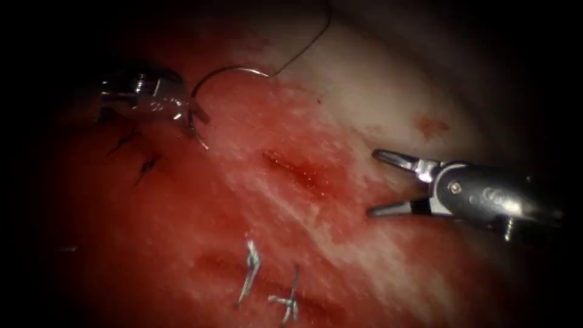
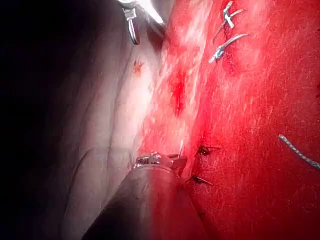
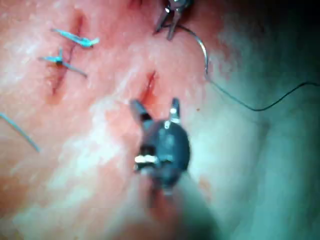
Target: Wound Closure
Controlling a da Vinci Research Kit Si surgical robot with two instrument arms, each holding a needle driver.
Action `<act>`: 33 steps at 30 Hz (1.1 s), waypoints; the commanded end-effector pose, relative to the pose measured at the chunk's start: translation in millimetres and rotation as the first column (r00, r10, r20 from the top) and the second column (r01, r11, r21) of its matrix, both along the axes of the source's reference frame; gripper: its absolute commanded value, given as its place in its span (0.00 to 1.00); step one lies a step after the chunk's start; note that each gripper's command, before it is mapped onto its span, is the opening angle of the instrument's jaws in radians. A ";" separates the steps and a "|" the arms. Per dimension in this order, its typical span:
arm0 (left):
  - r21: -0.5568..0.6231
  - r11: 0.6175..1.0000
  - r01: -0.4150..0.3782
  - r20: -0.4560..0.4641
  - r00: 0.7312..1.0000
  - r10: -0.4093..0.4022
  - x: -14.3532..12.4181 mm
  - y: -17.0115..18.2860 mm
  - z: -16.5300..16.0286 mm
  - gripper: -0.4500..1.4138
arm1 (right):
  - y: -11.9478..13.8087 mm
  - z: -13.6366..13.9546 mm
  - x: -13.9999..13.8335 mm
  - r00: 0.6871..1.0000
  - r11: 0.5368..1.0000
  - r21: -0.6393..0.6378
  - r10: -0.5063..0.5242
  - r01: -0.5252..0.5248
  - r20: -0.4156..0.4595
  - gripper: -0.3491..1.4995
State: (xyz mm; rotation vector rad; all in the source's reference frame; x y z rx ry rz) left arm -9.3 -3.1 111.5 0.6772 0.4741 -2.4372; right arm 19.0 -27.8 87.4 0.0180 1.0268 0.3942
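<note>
Steel needle (image 1: 226, 74) arched free above the tissue (image 1: 340, 91), pinched near its pointed end by the left tool (image 1: 193, 118), as the right tool (image 1: 379, 183) hovered spread and empty beside the cut (image 1: 297, 170), where a grasp well clear of the tip looked wisest.

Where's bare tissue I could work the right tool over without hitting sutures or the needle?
Bare tissue lies between the cut and the open, empty right tool, and above toward the thread. Crowded: the upper left, where the left tool holds the needle near its tip, clear of tissue, and the pale cut ends below.
</note>
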 end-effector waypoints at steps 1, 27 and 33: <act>0.000 1.000 -0.002 -0.001 1.000 0.002 -0.5 0.4 0.7 0.00 | 0.0 0.6 0.7 1.000 1.000 -0.001 -0.001 0.001 -0.002 0.83; -0.135 0.982 0.129 0.536 0.843 -0.037 -3.6 -1.6 -4.8 0.00 | 3.5 2.1 0.0 0.944 0.937 0.293 0.258 -0.191 -0.208 0.79; -0.073 0.983 0.166 0.632 0.771 -0.083 -3.8 -2.6 -5.5 0.00 | 5.0 4.2 -0.3 0.918 0.906 0.386 0.292 -0.175 -0.269 0.79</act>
